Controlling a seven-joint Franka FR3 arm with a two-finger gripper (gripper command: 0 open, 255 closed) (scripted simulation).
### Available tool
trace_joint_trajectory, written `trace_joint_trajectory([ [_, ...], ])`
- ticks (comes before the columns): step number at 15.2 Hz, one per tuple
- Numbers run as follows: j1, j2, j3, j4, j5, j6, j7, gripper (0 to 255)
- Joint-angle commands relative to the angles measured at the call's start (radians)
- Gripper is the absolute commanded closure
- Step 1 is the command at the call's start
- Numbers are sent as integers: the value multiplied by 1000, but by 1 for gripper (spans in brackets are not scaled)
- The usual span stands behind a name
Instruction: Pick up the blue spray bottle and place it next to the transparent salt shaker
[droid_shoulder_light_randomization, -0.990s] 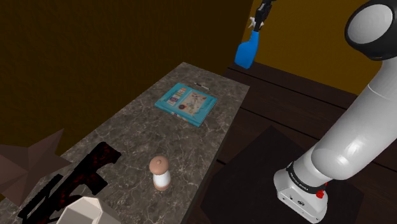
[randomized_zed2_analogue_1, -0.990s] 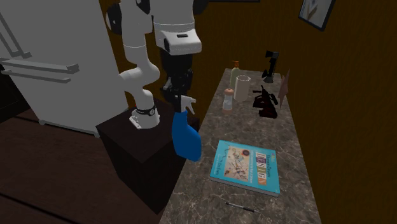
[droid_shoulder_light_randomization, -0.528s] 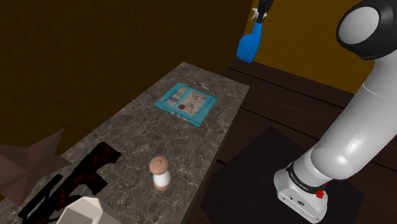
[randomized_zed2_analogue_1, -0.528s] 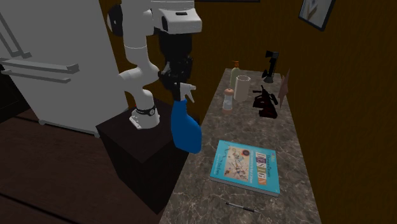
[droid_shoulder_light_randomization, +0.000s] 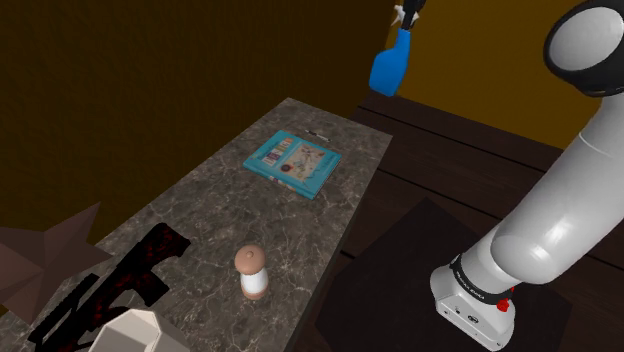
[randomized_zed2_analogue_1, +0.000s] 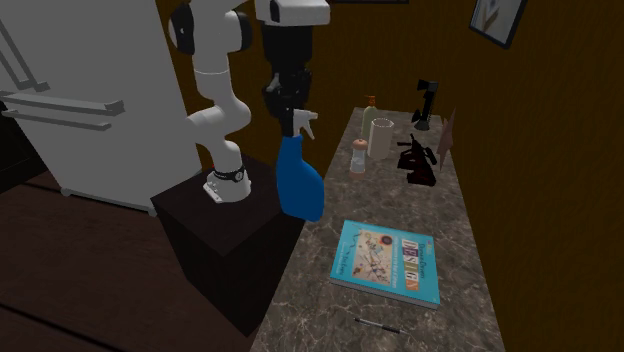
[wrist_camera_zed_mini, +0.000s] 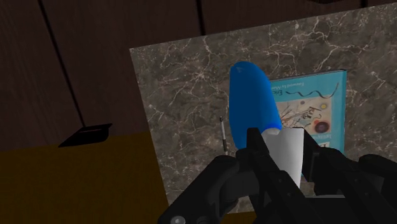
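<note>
High off the counter's (droid_shoulder_light_randomization: 205, 205) edge near the book (droid_shoulder_light_randomization: 292, 162), held the blue spray bottle (randomized_zed2_analogue_1: 298, 182) by its white head, clamped in the closed gripper (randomized_zed2_analogue_1: 289, 119). Probably called for a steady upright carry, then a gentle set-down just beside the salt shaker (droid_shoulder_light_randomization: 251, 272).

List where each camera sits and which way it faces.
Shoulder view: beside and behind the stand, looking down along the marbled counter; the white arm rises at its right.
Second exterior view: off the counter's end by the teal book, facing the salt shaker; arm, stand and pincer show.
Wrist view: on the hand, looking down at the counter's edge; black fingers show.
Shared: all three show the blue spray bottle clasped in the pincer.
</note>
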Motion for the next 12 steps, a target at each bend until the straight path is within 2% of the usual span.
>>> trace_joint_trajectory([
  [1, 34, -51, 21, -62, -17, 14, 51, 255],
  [6, 105, -163, 85, -197, -45, 40, 180, 255],
  [12, 174, -253, 170, -299, -52, 53, 333, 255],
])
